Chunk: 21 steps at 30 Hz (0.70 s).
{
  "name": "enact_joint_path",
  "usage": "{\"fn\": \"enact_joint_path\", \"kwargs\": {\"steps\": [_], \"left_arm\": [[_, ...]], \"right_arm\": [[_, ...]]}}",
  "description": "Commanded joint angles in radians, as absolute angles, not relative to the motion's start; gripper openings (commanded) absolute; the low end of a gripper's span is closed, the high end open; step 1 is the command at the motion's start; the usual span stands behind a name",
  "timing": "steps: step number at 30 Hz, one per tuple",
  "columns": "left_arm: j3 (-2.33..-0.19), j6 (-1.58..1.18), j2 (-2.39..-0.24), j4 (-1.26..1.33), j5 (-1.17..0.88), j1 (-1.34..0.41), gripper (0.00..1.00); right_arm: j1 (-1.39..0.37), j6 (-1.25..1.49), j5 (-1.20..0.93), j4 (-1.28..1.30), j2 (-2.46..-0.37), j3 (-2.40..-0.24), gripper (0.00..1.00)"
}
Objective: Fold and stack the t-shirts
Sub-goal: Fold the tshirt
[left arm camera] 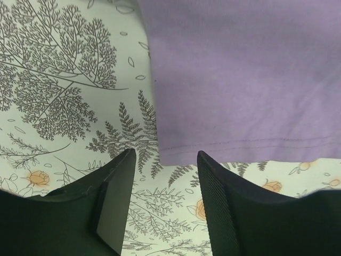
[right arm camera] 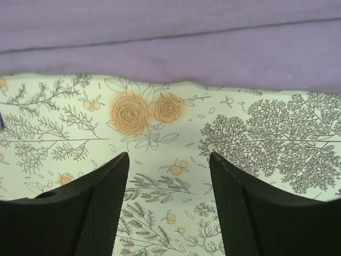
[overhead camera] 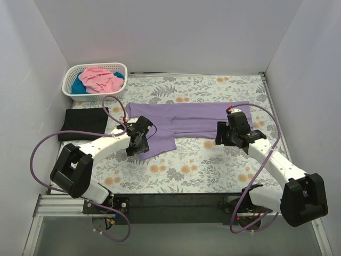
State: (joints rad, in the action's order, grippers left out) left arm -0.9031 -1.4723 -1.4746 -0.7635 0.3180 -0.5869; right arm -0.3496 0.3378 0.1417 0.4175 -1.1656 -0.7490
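A lavender t-shirt (overhead camera: 186, 120) lies spread across the middle of the table, part folded, with a flap hanging toward the near left. My left gripper (overhead camera: 139, 145) is open and empty at that flap's near corner. In the left wrist view the hem corner of the lavender shirt (left arm camera: 240, 80) lies just ahead of the left gripper (left arm camera: 165, 156). My right gripper (overhead camera: 224, 134) is open and empty by the shirt's near edge. In the right wrist view the lavender shirt (right arm camera: 170, 48) lies beyond the right gripper (right arm camera: 168, 158), apart from it. A folded black t-shirt (overhead camera: 82, 125) lies at the left. Pink (overhead camera: 101, 79) and teal (overhead camera: 80, 88) shirts sit in the basket.
A white lattice basket (overhead camera: 72, 72) stands at the far left corner. The floral cloth (overhead camera: 213, 160) covers the table, also seen under both grippers in the wrist views. White walls enclose the left, back and right sides.
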Motion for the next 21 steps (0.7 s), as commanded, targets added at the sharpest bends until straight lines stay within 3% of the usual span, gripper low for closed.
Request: {"fn": "enact_joint_path", "kwargs": {"steps": [1, 4, 11, 15, 16, 21], "left_arm": [[-0.89, -1.552, -1.482, -0.779, 0.364, -0.609, 0.48], [-0.884, -1.577, -1.526, -0.772, 0.368, -0.614, 0.38], [-0.855, -1.618, -1.597, -0.738, 0.354, -0.644, 0.31], [-0.854, -1.629, -1.621, -0.742, 0.356, -0.646, 0.12], [-0.865, -1.628, -1.626, -0.75, 0.367, -0.646, 0.0], [-1.03, -1.58, -1.652, -0.807, 0.426, -0.644, 0.0]], "right_arm": [[-0.365, 0.348, 0.13, 0.357, -1.117, -0.678, 0.69], [-0.365, 0.36, 0.106, 0.345, -1.092, -0.634, 0.69], [-0.365, 0.354, 0.109, 0.331, -1.054, -0.592, 0.68], [-0.365, 0.348, 0.101, 0.325, -1.055, -0.588, 0.68], [-0.365, 0.348, 0.101, 0.325, -1.055, -0.588, 0.68], [-0.364, 0.33, 0.083, 0.324, -1.063, -0.598, 0.67]]}}
